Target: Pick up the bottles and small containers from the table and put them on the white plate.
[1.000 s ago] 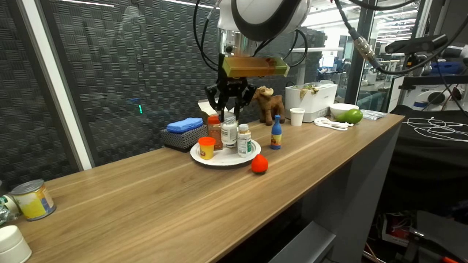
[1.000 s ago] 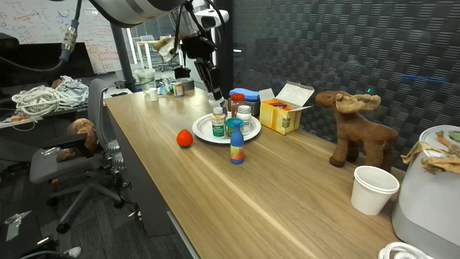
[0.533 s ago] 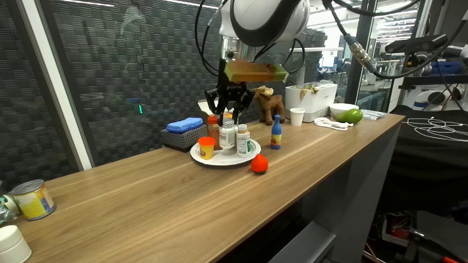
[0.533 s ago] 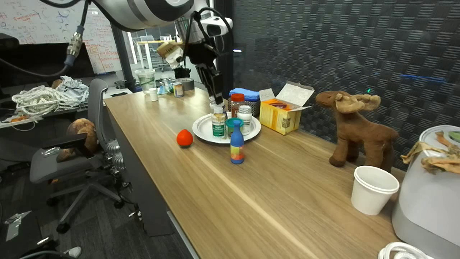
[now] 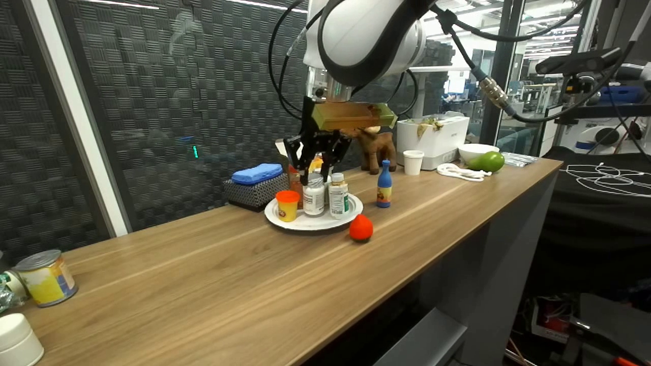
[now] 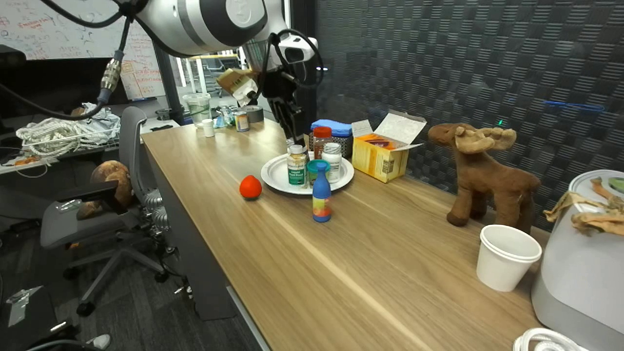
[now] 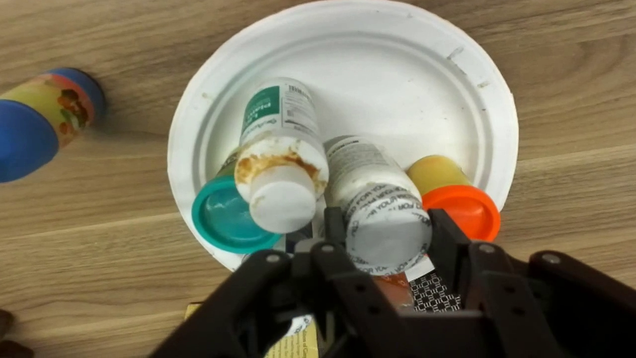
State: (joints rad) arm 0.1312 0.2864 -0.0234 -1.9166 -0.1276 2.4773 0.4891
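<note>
My gripper point(image 7: 387, 220) is shut on the silver-lidded white bottle point(image 7: 360, 166), with a finger on either side of its lid. In an exterior view this white bottle point(image 5: 314, 201) stands upright within the white plate point(image 7: 412, 84); whether its base touches the plate I cannot tell. Close beside it on the plate are a green-labelled bottle point(image 6: 296, 174), a teal-lidded container point(image 7: 233, 219), an orange-lidded yellow container point(image 5: 288, 207), a white jar point(image 6: 332, 160) and a red-capped bottle point(image 6: 321, 139). A blue bottle point(image 6: 321, 197) and a small red round container point(image 6: 250, 187) rest on the table.
Behind the plate sit a patterned box with a blue cloth point(image 5: 257, 174) and an open yellow box point(image 6: 380, 161). A plush moose point(image 6: 482, 170) and white cup point(image 6: 507, 256) stand further along. At the opposite end are a tin can point(image 5: 47, 278) and a white-lidded jar point(image 5: 18, 340).
The arm has come down, and the white bottle in the gripper has sunk with it toward the plate, shifting slightly left in an exterior view. The other items have not moved.
</note>
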